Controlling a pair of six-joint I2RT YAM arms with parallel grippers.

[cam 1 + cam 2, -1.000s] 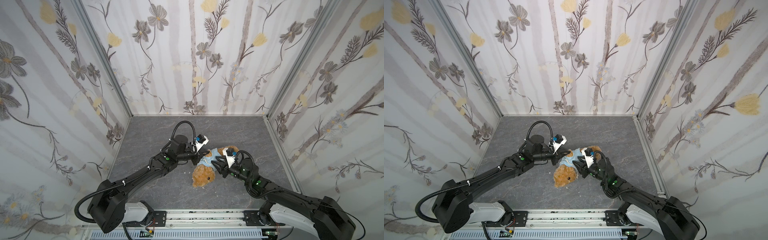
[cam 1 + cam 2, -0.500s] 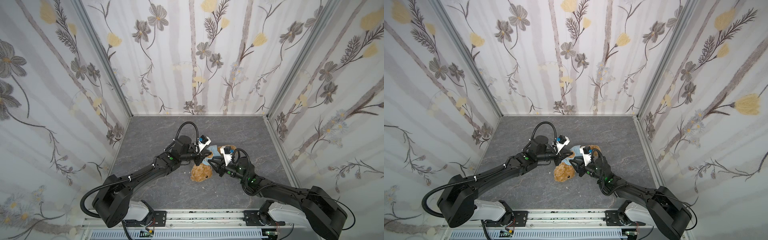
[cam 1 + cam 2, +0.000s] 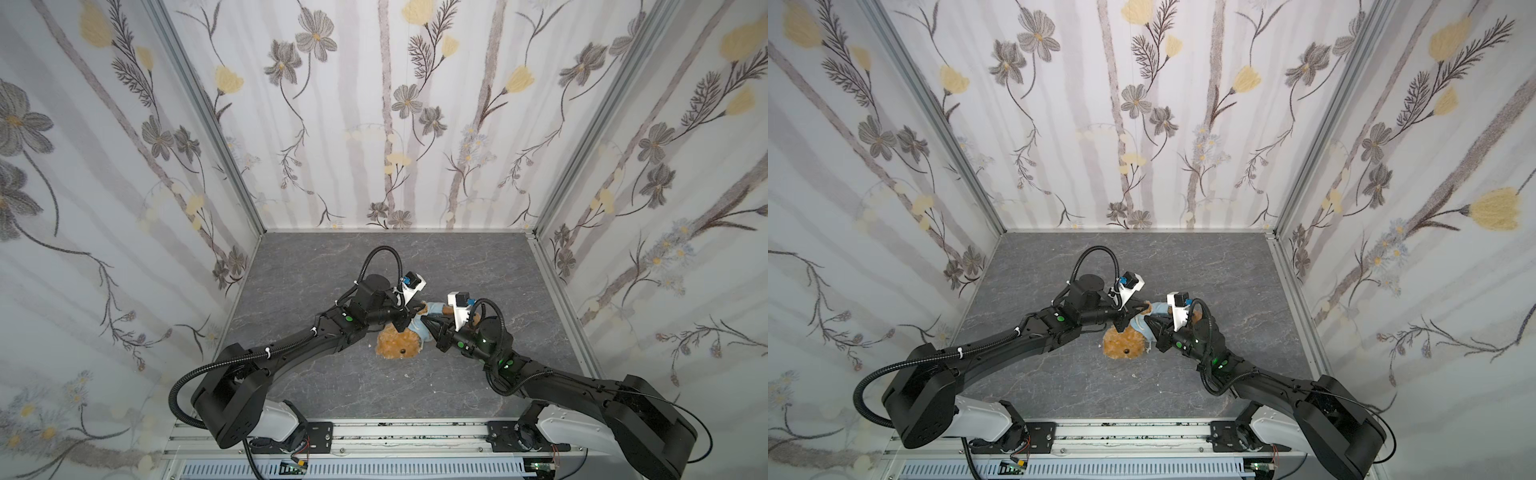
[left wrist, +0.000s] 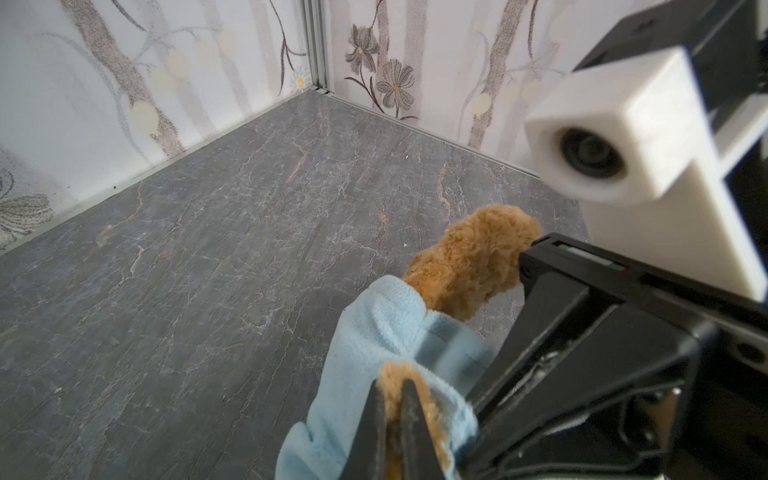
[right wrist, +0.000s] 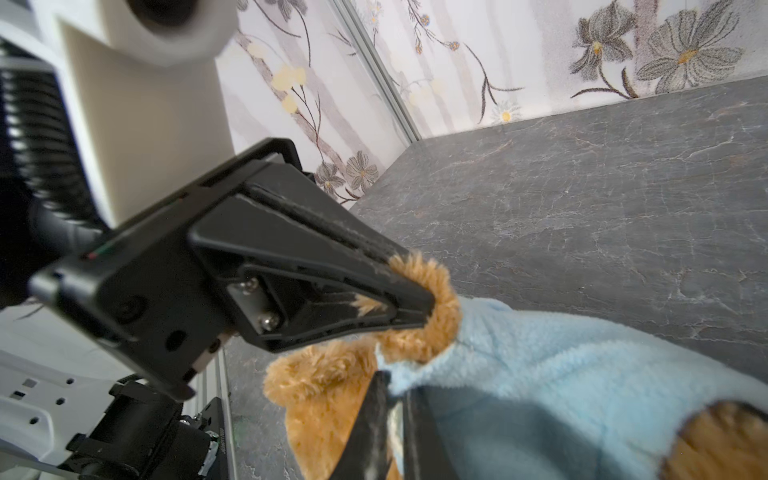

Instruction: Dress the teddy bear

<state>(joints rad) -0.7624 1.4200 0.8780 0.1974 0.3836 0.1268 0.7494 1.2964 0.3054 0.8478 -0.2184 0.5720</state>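
Teddy bear [image 3: 397, 347], fluffy golden-brown plush, lying near middle of grey stone-look worktop [image 3: 324, 395], partly inside light-blue fleece top [image 3: 435, 308]. Soft, light, squashy; best taken by a limb. Left hand [image 4: 392, 388] clamped on paw [image 5: 434, 286] poking from sleeve [image 5: 482, 332]; right hand [image 5: 390, 395] narrow, pinching top's edge.

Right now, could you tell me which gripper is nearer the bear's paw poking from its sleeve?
Left: the left gripper clamps that paw; the right gripper pinches the blue top beside it.
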